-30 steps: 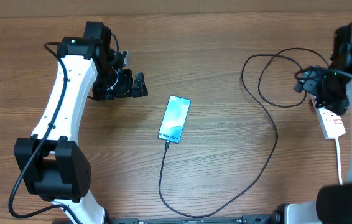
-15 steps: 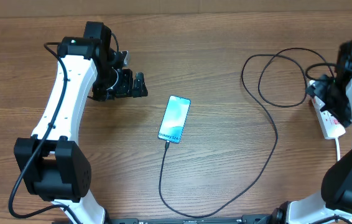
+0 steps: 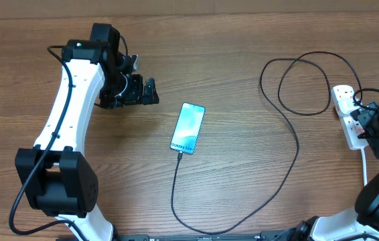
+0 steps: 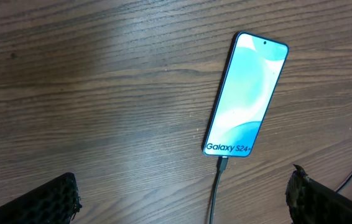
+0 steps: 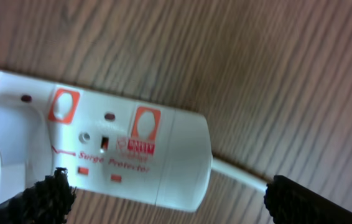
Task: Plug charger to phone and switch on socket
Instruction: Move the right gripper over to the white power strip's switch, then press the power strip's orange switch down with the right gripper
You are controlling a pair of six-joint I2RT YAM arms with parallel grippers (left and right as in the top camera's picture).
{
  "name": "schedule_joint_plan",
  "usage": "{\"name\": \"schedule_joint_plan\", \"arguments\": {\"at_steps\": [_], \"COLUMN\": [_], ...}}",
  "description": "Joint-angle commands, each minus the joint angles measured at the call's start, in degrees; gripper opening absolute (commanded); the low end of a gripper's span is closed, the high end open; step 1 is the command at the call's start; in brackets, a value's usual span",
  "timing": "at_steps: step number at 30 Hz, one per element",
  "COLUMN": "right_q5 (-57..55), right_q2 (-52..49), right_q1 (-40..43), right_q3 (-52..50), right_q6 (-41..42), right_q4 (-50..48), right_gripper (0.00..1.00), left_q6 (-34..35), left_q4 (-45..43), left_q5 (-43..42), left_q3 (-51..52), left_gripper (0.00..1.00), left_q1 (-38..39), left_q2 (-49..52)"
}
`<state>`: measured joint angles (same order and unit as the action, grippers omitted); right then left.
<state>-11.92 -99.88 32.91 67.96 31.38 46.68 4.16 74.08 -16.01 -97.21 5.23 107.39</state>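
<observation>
Phone (image 3: 188,128) lies flat, screen up, near the middle of the wooden table (image 3: 243,40), tilted slightly off the table's front-to-back line; screen lit pale blue-teal, "Galaxy S24+" readable along its lower end in the left wrist view; charger (image 3: 290,161) is a thin black cable, its plug tip (image 4: 223,165) seated in the phone's bottom edge; from there the cable runs toward the table's near edge, sweeps right and back up in one wide curve, makes a loose loop at upper right, and reaches the socket (image 3: 347,114); the join is hidden behind the right arm; socket is a white strip lying at the far right of the table, well apart from the phone; right wrist view shows its end with red-framed switches (image 5: 145,124), "Surge Protector" lettering, and a white cord (image 5: 241,176) leaving the end; switch position cannot be read; right gripper (image 5: 173,200) hovers over that end, fingers spread wide, holding nothing; left gripper (image 3: 152,92) hangs left of the phone, apart from it; its fingertips (image 4: 58,199) stand wide apart at either side of the wrist view, empty.
</observation>
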Motion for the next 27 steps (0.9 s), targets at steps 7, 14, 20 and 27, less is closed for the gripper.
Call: {"name": "schedule_joint_plan", "arguments": {"at_steps": [7,14,20,27], "right_q5": [3.43,3.43,3.43,3.43], "right_q2": [-0.09,-0.13,-1.55,-5.92], "right_q1": [3.19,3.17,3.17,3.19], "right_q3": [-0.09,-0.09,-0.11,-0.11], "right_q6": [-8.28,-13.90,-15.43,-16.50], "right_q4": [-6.45,-10.05,-12.39,-13.57], "right_gripper": [1.00,1.00,1.00,1.00], "left_q6": [0.35,0.35,0.35,0.35], "left_q4": [-0.02,-0.02,-0.02,-0.04], "left_q5": [0.07,0.07,0.07,0.07], "left_q3": [-0.04,-0.04,-0.04,-0.04], "left_gripper": [1.00,1.00,1.00,1.00], "left_q1": [-0.07,-0.07,-0.07,-0.07], "left_q2": [-0.63,-0.63,-0.63,-0.63]}}
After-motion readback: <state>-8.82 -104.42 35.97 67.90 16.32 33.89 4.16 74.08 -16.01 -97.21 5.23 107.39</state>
